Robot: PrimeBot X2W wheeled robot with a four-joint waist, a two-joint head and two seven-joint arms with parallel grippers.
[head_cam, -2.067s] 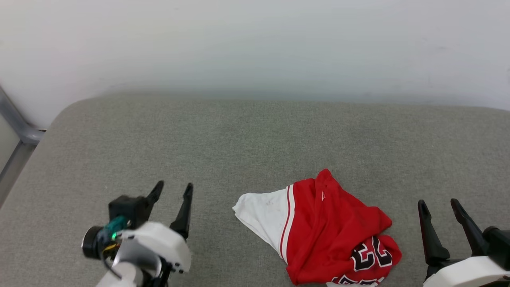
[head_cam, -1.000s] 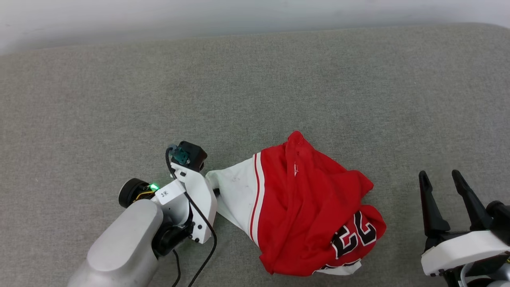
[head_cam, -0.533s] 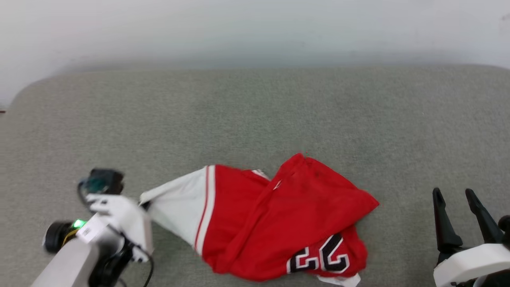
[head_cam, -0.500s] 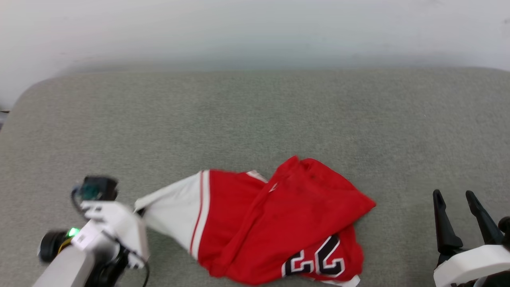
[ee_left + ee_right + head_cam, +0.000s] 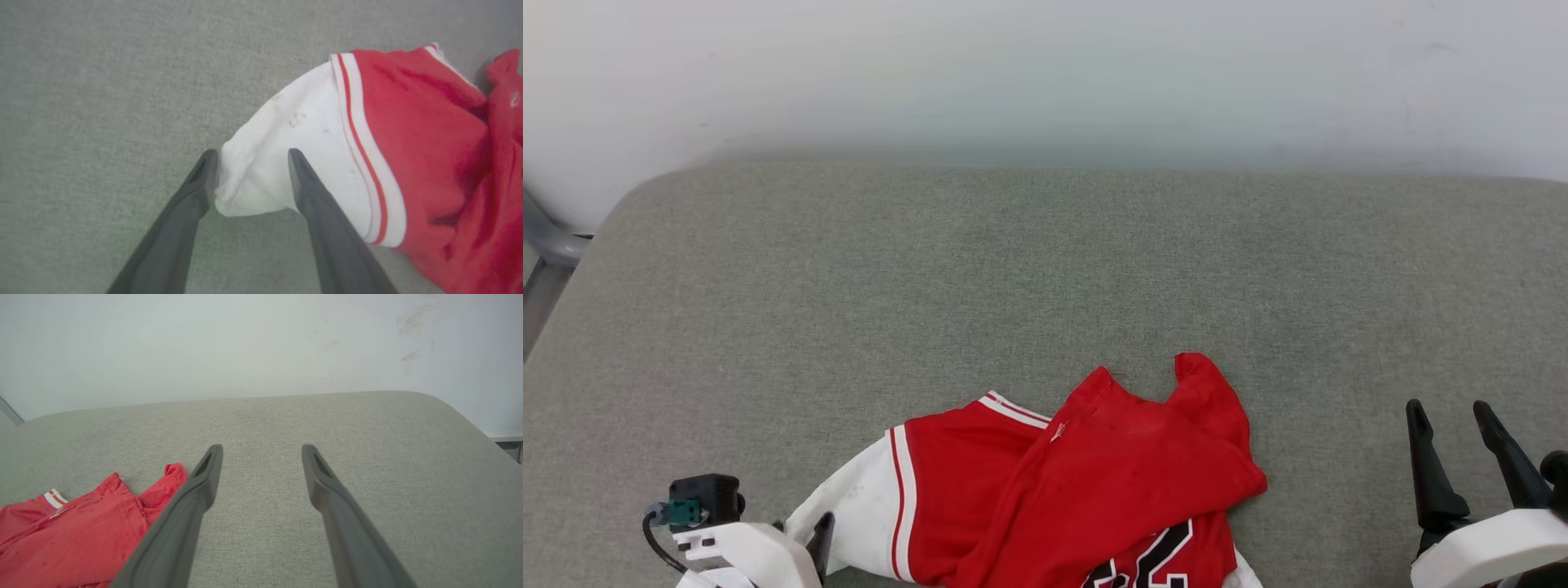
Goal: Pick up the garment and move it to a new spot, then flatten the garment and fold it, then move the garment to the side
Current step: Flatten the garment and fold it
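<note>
Our left pincer stands parted around the white sleeve end of the red jersey, crumpled at the near edge of the grey table; our right pincer gapes wide, empty.

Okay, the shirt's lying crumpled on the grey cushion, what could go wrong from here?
1. The white sleeve lies between the fingers of the open left gripper; pulling back could snag and drag it.
2. The shirt is bunched, red layers overlapping, so flattening may trap creases.
</note>
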